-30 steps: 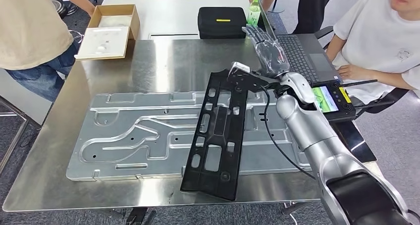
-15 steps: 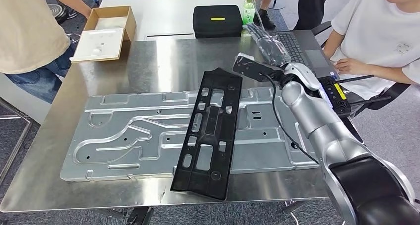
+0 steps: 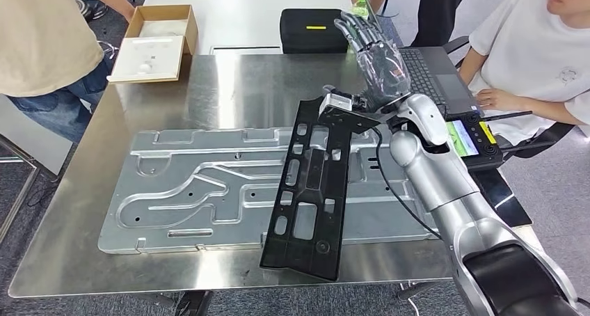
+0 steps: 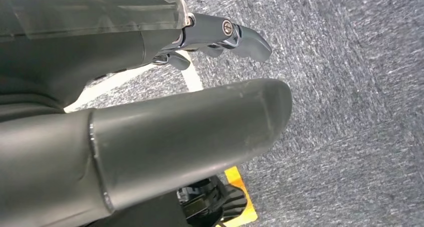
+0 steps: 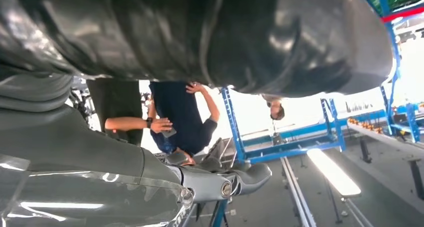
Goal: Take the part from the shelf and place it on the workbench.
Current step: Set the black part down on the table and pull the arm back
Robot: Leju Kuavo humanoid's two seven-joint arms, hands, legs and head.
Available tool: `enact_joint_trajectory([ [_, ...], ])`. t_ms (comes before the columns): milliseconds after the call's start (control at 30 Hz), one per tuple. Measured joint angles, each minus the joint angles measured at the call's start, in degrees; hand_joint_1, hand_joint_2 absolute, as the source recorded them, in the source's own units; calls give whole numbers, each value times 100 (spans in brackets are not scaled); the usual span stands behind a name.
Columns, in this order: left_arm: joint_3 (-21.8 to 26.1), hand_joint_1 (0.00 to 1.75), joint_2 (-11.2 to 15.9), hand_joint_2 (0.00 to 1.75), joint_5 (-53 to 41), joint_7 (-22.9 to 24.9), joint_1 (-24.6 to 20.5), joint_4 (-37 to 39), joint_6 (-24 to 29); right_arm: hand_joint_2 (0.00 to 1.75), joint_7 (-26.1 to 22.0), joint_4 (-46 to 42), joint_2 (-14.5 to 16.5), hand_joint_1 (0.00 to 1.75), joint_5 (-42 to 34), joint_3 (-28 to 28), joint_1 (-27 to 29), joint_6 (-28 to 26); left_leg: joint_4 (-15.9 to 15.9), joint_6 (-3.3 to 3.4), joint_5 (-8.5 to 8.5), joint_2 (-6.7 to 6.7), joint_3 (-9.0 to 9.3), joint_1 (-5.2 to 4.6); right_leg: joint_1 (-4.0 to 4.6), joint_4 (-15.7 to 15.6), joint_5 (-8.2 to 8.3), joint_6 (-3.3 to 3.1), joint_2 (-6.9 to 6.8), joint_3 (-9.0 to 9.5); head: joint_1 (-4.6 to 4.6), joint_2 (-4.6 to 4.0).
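The long black part (image 3: 309, 191) lies flat across the right side of a large stamped silver plate (image 3: 195, 191) on the steel workbench (image 3: 236, 79). Its near end stops just short of the bench's front edge. My right hand (image 3: 376, 55) is raised above and just beyond the part's far end, fingers stretched out and apart, holding nothing; its wrist camera housing sits close over that far end. In the right wrist view the right hand (image 5: 165, 42) points away toward the room. My left hand (image 4: 150, 137) hangs over grey carpet with its thumb and fingers apart and nothing in them.
At the bench's far side are an open cardboard box (image 3: 156, 41), a black case (image 3: 313, 29), a green bottle (image 3: 360, 6) and a laptop (image 3: 428, 76). A screen controller (image 3: 473, 138) lies at the right edge. One person (image 3: 536, 51) sits right, another (image 3: 42, 44) stands left.
My right hand has tipped up from lying low over the laptop side to fingers pointing upward. The view swayed sideways and back. The black part stays on the plate.
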Motion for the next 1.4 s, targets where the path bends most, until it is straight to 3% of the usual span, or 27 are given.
enact_joint_trajectory([
  [67,0,0,-27,0,-1,-13,1,0,-11,0,39,-103,1,0,89,1,-14,117,18,-15,-11,-8,3,-1,2,-641,375,-36,0,309,-1,0],
  [133,1,0,-56,0,-5,-26,-4,0,-18,0,50,-169,7,0,202,15,-56,173,47,-52,-28,-12,-14,-22,31,-1272,589,-75,0,616,-1,0],
  [200,2,0,-69,0,-19,-39,3,0,-22,0,-33,-216,11,0,270,53,-60,121,53,-102,-31,-12,-27,-36,65,-1447,593,-102,3,689,-2,0],
  [300,5,0,-75,0,-14,-48,27,0,-13,0,-168,-326,33,0,358,110,0,-102,133,-189,-116,-7,-54,-24,31,-1492,628,-182,0,708,-3,0],
  [367,21,0,-74,0,23,-51,44,0,7,0,-188,-388,82,0,469,149,43,-267,584,-249,-397,0,-244,-9,6,-1519,641,-234,-6,728,-4,0],
  [433,58,0,-66,0,56,-43,79,0,35,0,-189,-406,127,0,643,230,110,-404,1331,-296,-727,3,-585,5,9,-1519,635,-255,-6,732,-4,0],
  [467,78,0,-58,0,70,-36,107,0,48,0,-189,-410,144,0,739,278,155,-471,1587,-310,-792,3,-711,11,11,-1518,632,-257,-6,734,-4,0],
  [500,95,0,-46,0,74,-30,138,0,55,0,-189,-416,155,0,818,322,194,-526,1625,-315,-743,4,-736,14,12,-1516,630,-257,-5,736,-4,0],
  [533,109,0,-34,0,78,-26,162,0,58,0,-189,-425,161,0,871,359,221,-569,1432,-310,-591,4,-649,15,12,-1515,626,-253,-4,740,-4,0],
  [600,135,0,-10,0,81,-11,187,0,68,0,-186,-457,174,0,915,411,237,-612,642,-276,-209,33,-275,6,21,-1506,611,-230,-14,754,-3,0],
  [667,166,0,4,0,83,27,187,0,102,87,-171,-482,190,0,992,438,236,-642,114,-214,-57,75,-28,-24,47,-1493,592,-187,-40,757,-2,0],
  [733,192,0,18,0,95,62,203,0,138,175,-143,-494,200,0,1138,472,238,-669,28,-150,-62,56,3,-45,63,-1499,585,-133,-83,759,-1,0],
  [800,211,0,35,0,118,64,235,0,150,175,-120,-527,201,0,1233,512,233,-683,-6,-82,-30,-7,20,-32,52,-1481,545,-76,-121,766,-1,0],
  [833,221,0,44,0,133,47,243,0,149,175,-115,-553,202,0,1249,526,217,-686,-26,-46,-11,-38,30,-23,44,-1358,448,-52,-115,721,-1,0],
  [933,248,0,56,0,162,-21,222,0,131,175,-112,-599,209,0,1276,557,147,-683,-45,16,10,-131,36,-13,32,-383,-78,-6,-53,287,0,0],
  [967,256,0,56,0,164,-37,212,0,126,175,-112,-600,211,0,1287,570,137,-677,-40,22,9,-172,35,-16,32,-60,-187,1,-45,130,0,0],
  [1000,264,0,56,0,164,-50,205,0,125,175,-112,-600,215,0,1296,586,130,-666,-32,24,7,-221,35,-19,32,95,-190,0,-38,49,0,0],
  [1033,272,0,56,0,166,-67,200,0,124,175,-112,-601,220,0,1304,600,114,-650,-21,23,6,-279,35,-21,32,40,-87,-10,-22,68,1,0],
  [1067,276,0,56,0,169,-86,194,0,124,175,-112,-601,225,0,1309,610,82,-634,-9,18,3,-339,36,-23,34,-260,114,-31,16,207,1,0],
  [1133,281,0,47,0,174,-114,170,0,124,175,-112,-600,238,0,1309,618,-24,-612,18,-4,-4,-447,20,-30,30,-1054,466,-90,238,576,0,0],
  [1200,289,0,36,0,179,-120,132,0,125,175,-112,-598,257,0,1306,623,-127,-605,27,-57,4,-536,-22,-15,41,-1446,563,-125,390,753,1,0],
  [1267,303,0,33,0,180,-123,107,0,124,175,-112,-595,287,0,1304,635,-187,-591,7,-131,27,-638,-47,4,52,-1486,563,-150,314,774,4,0],
  [1333,315,0,35,0,179,-130,111,0,125,175,-112,-594,318,0,1302,646,-240,-577,85,-190,-38,-550,-89,-15,17,-1559,591,-202,179,818,-6,0],
  [1400,321,0,37,0,180,-134,103,0,128,175,-112,-589,339,0,1299,655,-301,-559,573,-242,-324,-245,-320,-17,-11,-1619,611,-247,29,858,-26,0],
])
